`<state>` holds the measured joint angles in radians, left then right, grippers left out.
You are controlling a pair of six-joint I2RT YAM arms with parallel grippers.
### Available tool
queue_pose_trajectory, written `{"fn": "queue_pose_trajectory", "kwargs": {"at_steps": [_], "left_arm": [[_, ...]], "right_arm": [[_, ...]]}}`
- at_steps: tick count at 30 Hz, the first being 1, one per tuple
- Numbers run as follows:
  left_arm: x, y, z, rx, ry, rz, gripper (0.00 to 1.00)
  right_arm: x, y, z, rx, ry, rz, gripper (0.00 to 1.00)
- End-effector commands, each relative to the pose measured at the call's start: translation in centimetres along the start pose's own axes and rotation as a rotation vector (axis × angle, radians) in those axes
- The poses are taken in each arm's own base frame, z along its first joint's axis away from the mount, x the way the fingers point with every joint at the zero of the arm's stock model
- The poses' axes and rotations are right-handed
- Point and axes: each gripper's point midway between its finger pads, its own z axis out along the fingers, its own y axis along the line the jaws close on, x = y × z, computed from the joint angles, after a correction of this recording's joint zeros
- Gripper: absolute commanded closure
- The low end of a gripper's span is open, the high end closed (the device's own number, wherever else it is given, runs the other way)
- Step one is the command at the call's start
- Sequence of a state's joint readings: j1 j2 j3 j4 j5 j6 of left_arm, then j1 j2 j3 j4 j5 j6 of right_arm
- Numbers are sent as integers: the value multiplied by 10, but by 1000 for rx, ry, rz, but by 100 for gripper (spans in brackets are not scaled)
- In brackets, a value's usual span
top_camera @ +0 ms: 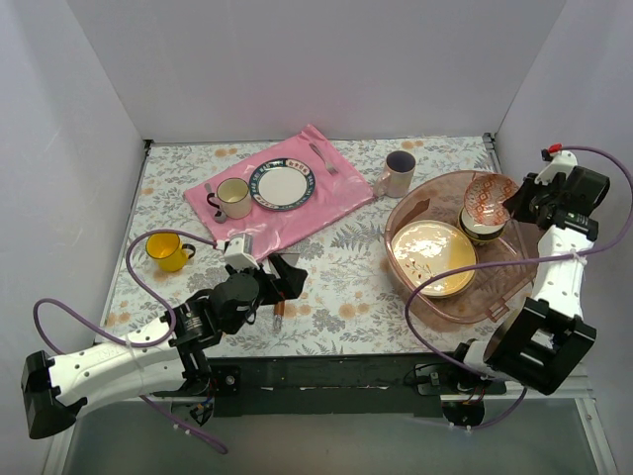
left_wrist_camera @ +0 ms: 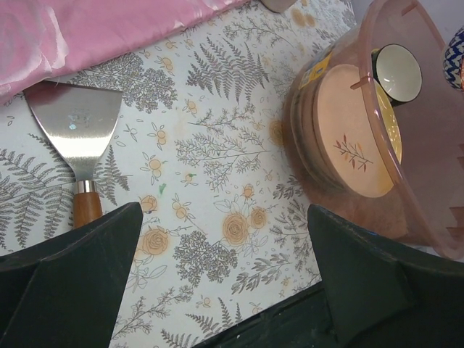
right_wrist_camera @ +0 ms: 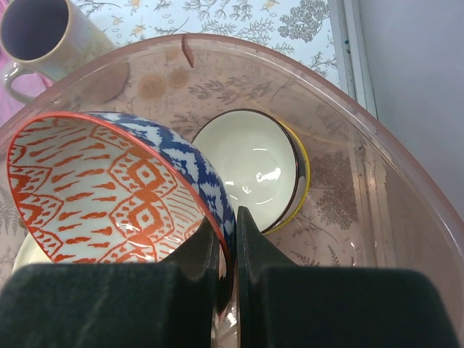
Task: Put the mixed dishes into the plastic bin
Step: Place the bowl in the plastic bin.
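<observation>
The translucent pink bin (top_camera: pixel 465 309) holds a cream plate (top_camera: pixel 432 255) and a dark-rimmed bowl (top_camera: pixel 480 230); an orange-patterned bowl (top_camera: pixel 488 198) tilts above it. A purple-lined mug (top_camera: pixel 399 173) stands upright just beside the bin, a yellow mug (top_camera: pixel 166 250) well apart.

Two arms of the same build. Left arm (top_camera: pixel 119 364): white tapered link shells, black joint housings, one boxy black joint block (top_camera: pixel 40 396). A small white camera box (top_camera: pixel 240 252) is on the wrist. Left gripper (top_camera: pixel 286 281): matte black; its fingers (left_wrist_camera: pixel 65 283) are broad, flat-faced wedges in the wrist view. Right arm (top_camera: pixel 560 277): a white link between chunky black joint blocks, the lower block (top_camera: pixel 541 348) squared off. A white fitting with a red tip (top_camera: pixel 552 151) sits at the top. Right gripper (top_camera: pixel 511 205): black, fingers (right_wrist_camera: pixel 196 290) thick and blunt. Thin purple cables (top_camera: pixel 593 149) hang in loose loops off both arms. Both bases are bolted to a black plate (top_camera: pixel 326 381) along the near edge of the table (top_camera: pixel 356 297).
</observation>
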<state>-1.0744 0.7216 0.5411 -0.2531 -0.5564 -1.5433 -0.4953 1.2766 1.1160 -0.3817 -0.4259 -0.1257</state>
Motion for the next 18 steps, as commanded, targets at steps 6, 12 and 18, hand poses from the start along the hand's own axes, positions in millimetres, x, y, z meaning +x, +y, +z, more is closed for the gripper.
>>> {"fn": "queue_pose_trajectory", "kwargs": {"at_steps": [6, 12, 18], "left_arm": [[1, 8, 0, -2, -10, -10, 2], [0, 12, -1, -5, -19, -17, 2], [-2, 13, -2, -3, -24, -21, 2]], "right_arm": [[-12, -12, 28, -4, -1, 49, 99], [-5, -17, 48, 17, 46, 55, 99], [2, -25, 62, 48, 76, 55, 99]]}}
